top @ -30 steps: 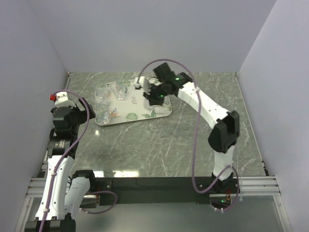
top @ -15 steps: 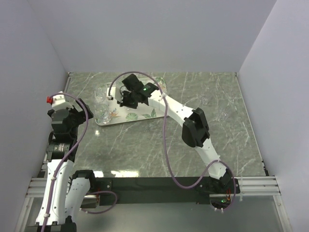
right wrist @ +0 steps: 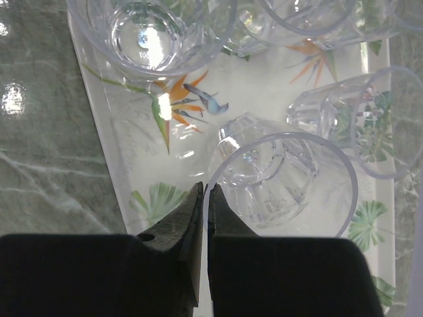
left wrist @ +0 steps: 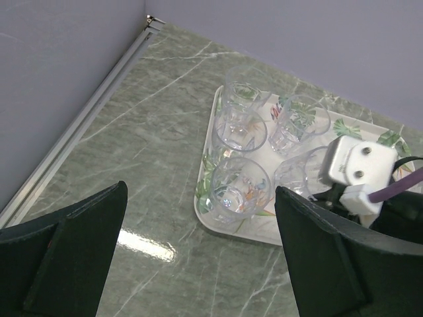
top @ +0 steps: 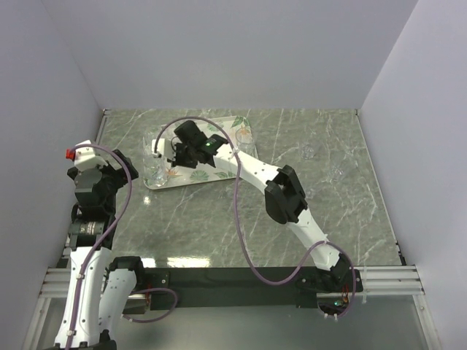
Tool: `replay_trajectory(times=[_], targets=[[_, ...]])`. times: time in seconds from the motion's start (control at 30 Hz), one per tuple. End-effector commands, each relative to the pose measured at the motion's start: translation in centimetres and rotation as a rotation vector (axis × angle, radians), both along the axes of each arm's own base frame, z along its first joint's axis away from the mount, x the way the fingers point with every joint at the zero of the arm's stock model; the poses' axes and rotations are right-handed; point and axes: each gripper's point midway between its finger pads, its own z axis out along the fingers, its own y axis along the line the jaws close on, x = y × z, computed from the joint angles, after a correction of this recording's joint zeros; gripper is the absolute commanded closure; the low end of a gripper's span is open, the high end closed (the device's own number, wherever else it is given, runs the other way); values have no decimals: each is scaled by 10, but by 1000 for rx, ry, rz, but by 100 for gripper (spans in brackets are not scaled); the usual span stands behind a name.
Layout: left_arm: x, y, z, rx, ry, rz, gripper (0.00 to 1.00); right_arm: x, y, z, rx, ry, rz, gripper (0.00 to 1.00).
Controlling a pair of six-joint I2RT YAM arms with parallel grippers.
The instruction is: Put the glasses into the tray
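Over the flat rectangular white tray with the green-leaf and orange-flower print [right wrist: 132, 185], your right jaws are pressed almost together. They pinch the thin wall of one small clear glass tumbler [right wrist: 284, 181], whose rim runs straight into the narrow slit between the two dark fingers. You cannot tell from the wrist view whether that tumbler's base rests on the tray or hangs just above it.

To get there, the right arm [top: 255, 171] stretches across the grey-green marbled bench [top: 219, 226] to the tray's left half, which lies toward the far left of the bench.

Your left jaws are spread wide and pulled back at the bench's left side. Bench surface, the near edge of the tray and clear tumblers show between the fingers, and they touch none of these.

From the left wrist view, five clear tumblers [left wrist: 241, 129] crowd the tray's left end close beside one another, and the right arm's white camera block [left wrist: 357, 165] sits just over the nearest right one. In the top view what looks like another tumbler [top: 244, 134] stands at the tray's far right corner.

Two more clear tumblers [top: 312, 151] stand on the bare bench to the right, near each other and well apart from the tray.
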Motion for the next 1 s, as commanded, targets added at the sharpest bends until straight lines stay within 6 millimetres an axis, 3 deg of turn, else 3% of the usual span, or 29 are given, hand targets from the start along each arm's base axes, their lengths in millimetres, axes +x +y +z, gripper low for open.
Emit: replay_trajectory(times=[0.0,0.23,0.37,0.5,0.53,0.73,0.83,0.97], targets=[[0,4,8,19,-42,20,1,4,24,19,63,-78,26,100],[-2,5,10,20,-51,23,1,0,26,7,47,-69,30,100],[-2,5,10,20,-53,23,1,0,25,3,35,-68,29,94],[-2,5,12,20,-57,21,1,1,24,4,37,-71,20,79],[-2,5,11,20,-54,21,1,1,25,6,41,-75,18,71],[-2,4,12,20,-60,20,1,6,25,27,78,-106,-9,45],[-2,4,12,20,-60,18,1,11,24,42,99,-132,-33,40],[-2,4,12,20,-62,18,1,13,18,80,149,-177,-60,37]])
